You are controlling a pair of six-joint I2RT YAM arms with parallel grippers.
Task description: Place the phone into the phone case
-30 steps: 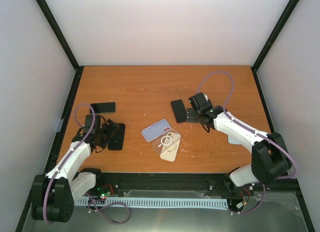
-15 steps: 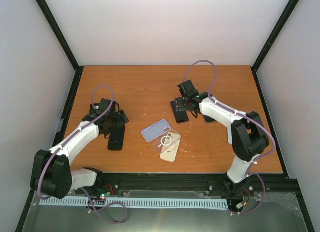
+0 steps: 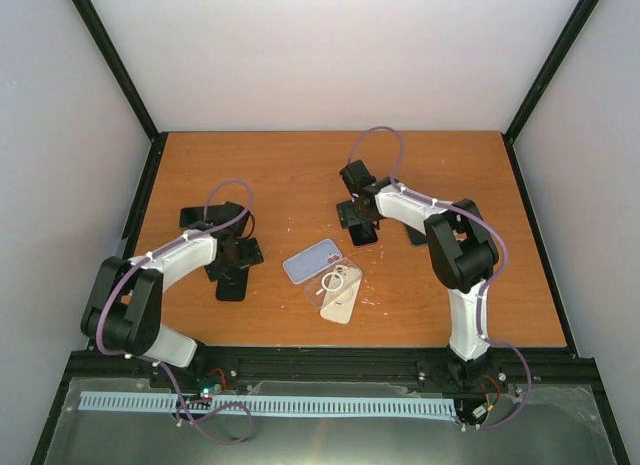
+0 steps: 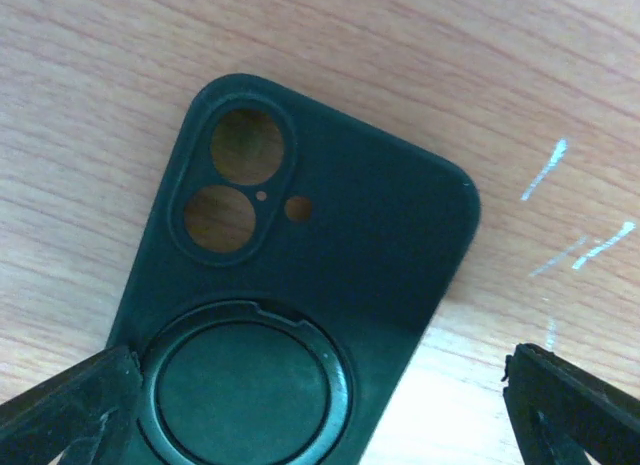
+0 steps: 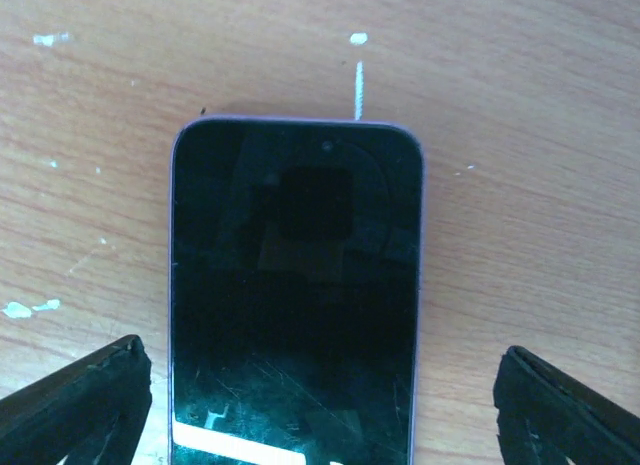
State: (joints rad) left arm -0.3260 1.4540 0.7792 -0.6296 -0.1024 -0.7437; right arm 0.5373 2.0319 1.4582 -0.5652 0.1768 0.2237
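From the overhead view, both arms have swung inward in the last second. The left arm (image 3: 175, 257) has curled across from the near-left corner, so its head now hangs over the black case (image 3: 231, 283) on the left of the table (image 3: 300, 175). The right arm (image 3: 420, 210) has folded back on itself, and its head sits at the far end of the phone (image 3: 362, 234), right of centre. Between them lie a lavender phone (image 3: 312, 261) case, a clear case (image 3: 342, 279) and a gold phone (image 3: 340, 305). Another dark phone (image 3: 204, 216) lies just beyond the left arm. All of these are untouched. Phone and black case are well apart, with that cluster between them. On the left wrist camera, the black case (image 4: 300, 285) fills the frame, lying flat with its camera cut-outs and round ring stand showing. The left fingers (image 4: 65, 410) are spread wide to either side, closed on nothing. The near end of the case lies between them, though whether they touch it can't be told. On the right wrist camera, the phone (image 5: 295, 285) lies screen-up on the wood, squarely centred between the right fingers (image 5: 75, 400). These have eased wider and stand clear of both long edges — nothing gripped yet. Judging by this, each arm is now lined up on its own object, so the grasps look like the next job. The task itself has barely begun, with the phone not yet in any case.
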